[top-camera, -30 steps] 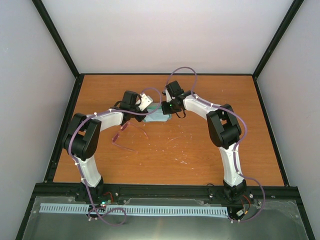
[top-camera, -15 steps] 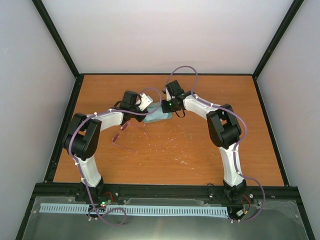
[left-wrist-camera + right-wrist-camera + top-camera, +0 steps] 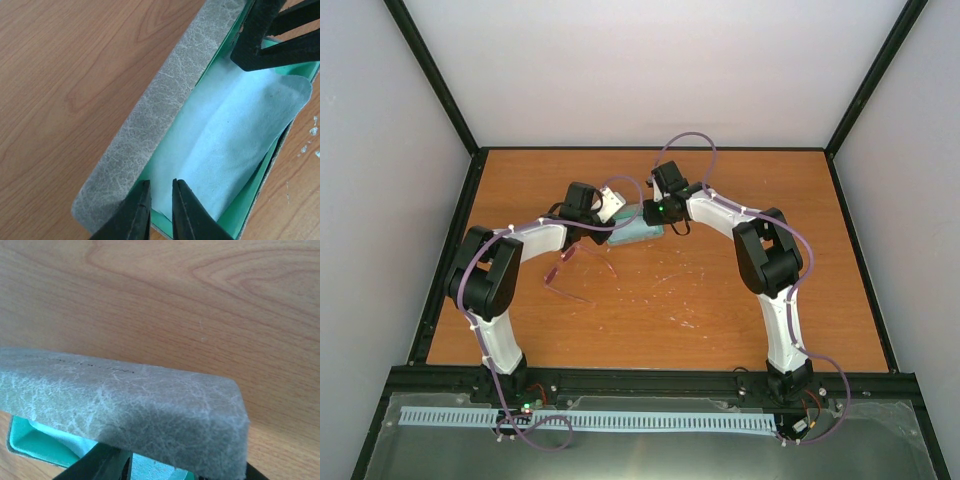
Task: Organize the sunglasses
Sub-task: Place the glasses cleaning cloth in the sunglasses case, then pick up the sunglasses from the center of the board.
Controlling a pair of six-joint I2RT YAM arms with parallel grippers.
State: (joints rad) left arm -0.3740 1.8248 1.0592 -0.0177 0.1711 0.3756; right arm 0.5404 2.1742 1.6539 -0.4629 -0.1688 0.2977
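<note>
On the tabletop [image 3: 740, 300], right fingers [image 3: 260, 30] are opening at the open case [image 3: 150, 115]; left fingers [image 3: 137, 215] hover nearly clenched over its cloth [image 3: 230, 130], grip unclear. A slip could shut it before the sunglasses [image 3: 570, 275] enter.

The top external camera sits high above and behind the arm bases, tilted down and forward. It is far enough back to take in the whole orange-brown wooden table [image 3: 720, 300] and the white enclosure walls [image 3: 650, 70]. The left wrist camera hangs close over the grey, leather-grained rectangular case [image 3: 150, 130] with teal lining. It looks down past the left gripper [image 3: 161, 205] onto the pale blue cloth [image 3: 225, 130] inside, and the right gripper [image 3: 250, 47] enters at its upper right. The right wrist camera is nearer still, low beside the case's long grey wall, facing across it to the tabletop beyond. All three views share the case, which looks small from above.
</note>
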